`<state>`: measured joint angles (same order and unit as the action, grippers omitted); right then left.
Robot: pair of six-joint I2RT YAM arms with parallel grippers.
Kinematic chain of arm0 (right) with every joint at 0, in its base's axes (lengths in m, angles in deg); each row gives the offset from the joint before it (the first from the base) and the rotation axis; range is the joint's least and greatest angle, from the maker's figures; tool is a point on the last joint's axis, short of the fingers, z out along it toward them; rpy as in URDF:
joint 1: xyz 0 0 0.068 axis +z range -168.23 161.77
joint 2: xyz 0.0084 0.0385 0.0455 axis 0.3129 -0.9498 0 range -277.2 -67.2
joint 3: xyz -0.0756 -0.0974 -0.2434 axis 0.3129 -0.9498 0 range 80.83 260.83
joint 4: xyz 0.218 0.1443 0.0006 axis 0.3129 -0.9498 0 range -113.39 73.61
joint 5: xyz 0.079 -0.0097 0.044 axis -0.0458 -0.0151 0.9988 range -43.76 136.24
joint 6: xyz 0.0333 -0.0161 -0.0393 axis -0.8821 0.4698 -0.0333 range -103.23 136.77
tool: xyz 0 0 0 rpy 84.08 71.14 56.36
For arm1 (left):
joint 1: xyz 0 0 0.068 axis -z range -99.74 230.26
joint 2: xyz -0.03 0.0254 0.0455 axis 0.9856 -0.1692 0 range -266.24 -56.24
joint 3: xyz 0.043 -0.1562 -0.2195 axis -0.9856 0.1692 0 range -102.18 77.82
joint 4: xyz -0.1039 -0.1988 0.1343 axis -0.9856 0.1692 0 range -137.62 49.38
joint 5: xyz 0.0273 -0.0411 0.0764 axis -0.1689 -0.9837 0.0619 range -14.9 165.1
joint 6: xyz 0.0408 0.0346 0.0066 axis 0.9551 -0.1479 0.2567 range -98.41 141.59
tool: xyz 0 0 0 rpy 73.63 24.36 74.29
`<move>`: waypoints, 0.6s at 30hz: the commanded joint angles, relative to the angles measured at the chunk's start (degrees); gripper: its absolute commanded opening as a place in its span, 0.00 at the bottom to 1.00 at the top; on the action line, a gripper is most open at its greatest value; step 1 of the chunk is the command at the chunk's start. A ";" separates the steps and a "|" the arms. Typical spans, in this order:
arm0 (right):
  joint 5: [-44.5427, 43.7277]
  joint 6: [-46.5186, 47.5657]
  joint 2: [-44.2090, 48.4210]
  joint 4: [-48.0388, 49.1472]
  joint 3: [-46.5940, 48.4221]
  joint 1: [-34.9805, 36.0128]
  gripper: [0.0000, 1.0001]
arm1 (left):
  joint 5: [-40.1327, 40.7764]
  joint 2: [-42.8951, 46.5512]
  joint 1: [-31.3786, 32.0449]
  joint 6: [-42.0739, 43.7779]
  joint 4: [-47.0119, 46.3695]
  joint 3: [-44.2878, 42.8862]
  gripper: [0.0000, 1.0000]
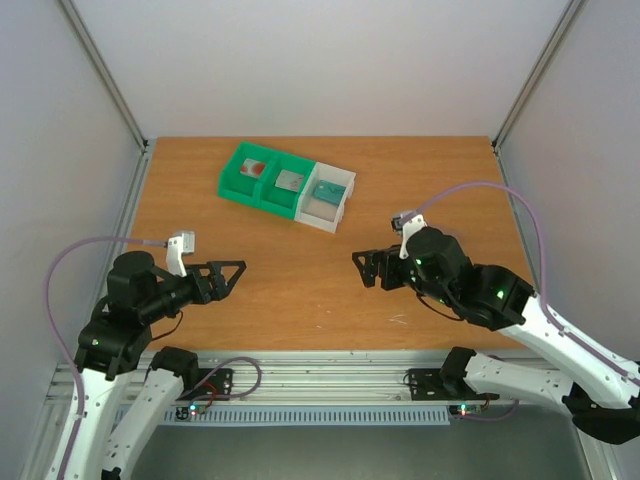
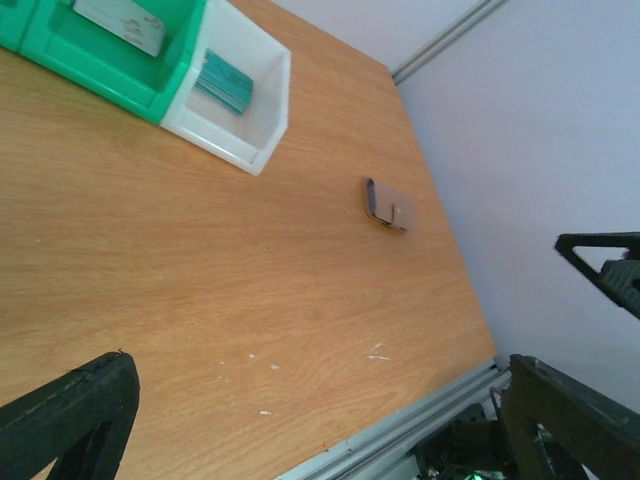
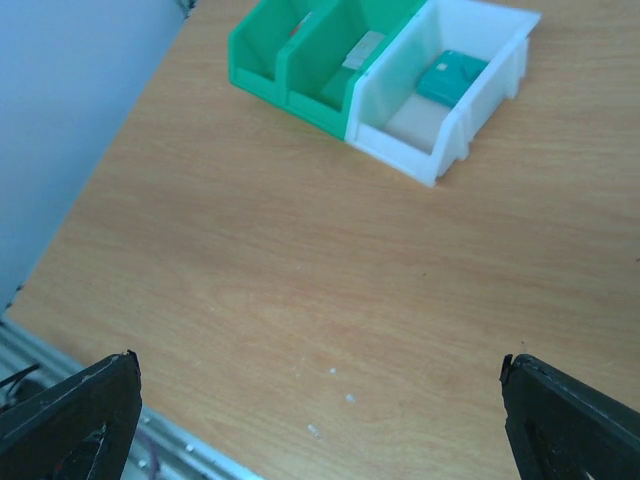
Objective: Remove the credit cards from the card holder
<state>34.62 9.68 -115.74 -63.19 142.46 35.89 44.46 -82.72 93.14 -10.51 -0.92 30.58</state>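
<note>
The card holder (image 2: 388, 203), a small brown folded wallet, lies flat on the wooden table toward its right edge in the left wrist view; I cannot make it out in the top view. A white credit card with a red patch (image 1: 255, 168) lies in the tray's left green compartment. A pale grey card (image 1: 290, 180) rests in the middle one. My left gripper (image 1: 232, 280) hovers open and empty over the table's near left. My right gripper (image 1: 360, 270) faces it from the right, open and empty too. Both are well short of the tray and the wallet.
The green-and-white three-compartment tray (image 1: 258, 199) stands at the back centre; its white compartment holds a teal object (image 1: 325, 192). Grey walls enclose the table on three sides. An aluminium rail (image 1: 320, 362) runs along the near edge.
</note>
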 commanded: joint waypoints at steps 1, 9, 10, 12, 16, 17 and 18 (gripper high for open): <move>-9.16 4.35 -5.57 -3.50 6.30 0.54 0.98 | 4.73 -0.72 0.21 0.39 -0.32 -1.06 0.99; -30.05 10.68 -26.81 -15.65 17.32 -1.18 0.98 | 4.13 -0.40 0.16 3.66 -2.25 1.69 0.99; -31.77 10.78 -29.38 -16.65 18.24 -1.88 0.98 | 4.56 -0.19 0.18 3.98 -2.66 2.42 0.99; -32.53 11.54 -33.66 -16.31 19.26 -4.19 0.98 | 5.38 0.10 0.20 4.35 -3.04 3.55 0.99; -32.27 12.34 -40.14 -14.67 20.03 -10.57 0.93 | 6.74 -0.45 0.20 5.01 -3.17 3.62 0.99; -31.85 12.43 -41.58 -14.30 19.98 -12.24 0.90 | 6.85 -0.76 0.17 5.71 -2.66 3.14 0.99; -31.55 12.70 -42.69 -13.69 19.58 -13.67 0.88 | 7.03 -0.95 0.18 6.14 -2.15 2.66 0.99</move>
<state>6.56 20.61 -155.47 -76.24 160.60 27.61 50.06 -83.23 93.14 -7.16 -1.49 34.45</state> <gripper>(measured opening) 0.929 0.994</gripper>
